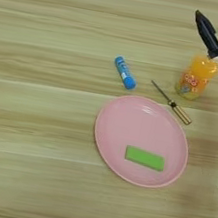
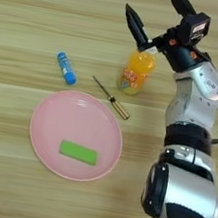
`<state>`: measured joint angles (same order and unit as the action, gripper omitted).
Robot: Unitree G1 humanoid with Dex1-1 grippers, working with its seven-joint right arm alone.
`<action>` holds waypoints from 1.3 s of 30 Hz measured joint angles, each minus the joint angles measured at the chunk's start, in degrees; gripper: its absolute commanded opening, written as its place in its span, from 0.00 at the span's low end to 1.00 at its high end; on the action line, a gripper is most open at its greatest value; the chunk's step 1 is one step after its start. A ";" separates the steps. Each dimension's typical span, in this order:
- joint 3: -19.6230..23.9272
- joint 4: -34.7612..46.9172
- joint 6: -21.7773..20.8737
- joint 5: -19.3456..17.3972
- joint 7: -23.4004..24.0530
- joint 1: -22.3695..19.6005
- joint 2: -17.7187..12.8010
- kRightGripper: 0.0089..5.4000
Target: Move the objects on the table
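Bottle (image 2: 136, 72) beyond the pink plate (image 2: 48, 120) looks light, slippery, tippy; I'd pinch its body, my claw (image 2: 156, 19) spread wide above it.

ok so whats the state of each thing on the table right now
green block: lying flat on the pink plate
orange-drink bottle: upright, cap hidden by the arm
blue stick: lying on the table
small screwdriver: lying beside the plate
end effector: open, above the bottle
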<state>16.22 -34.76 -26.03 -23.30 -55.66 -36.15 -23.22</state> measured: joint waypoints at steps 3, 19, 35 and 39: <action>-3.38 11.08 5.35 -0.58 1.11 4.28 2.97 1.00; -15.44 19.08 22.15 9.39 17.38 4.78 10.68 1.00; -18.17 -3.27 36.94 19.18 27.82 -6.12 12.24 1.00; -18.36 -8.46 40.35 20.17 28.72 -8.37 12.51 1.00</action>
<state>-2.14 -43.23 14.31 -3.14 -26.94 -44.52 -10.70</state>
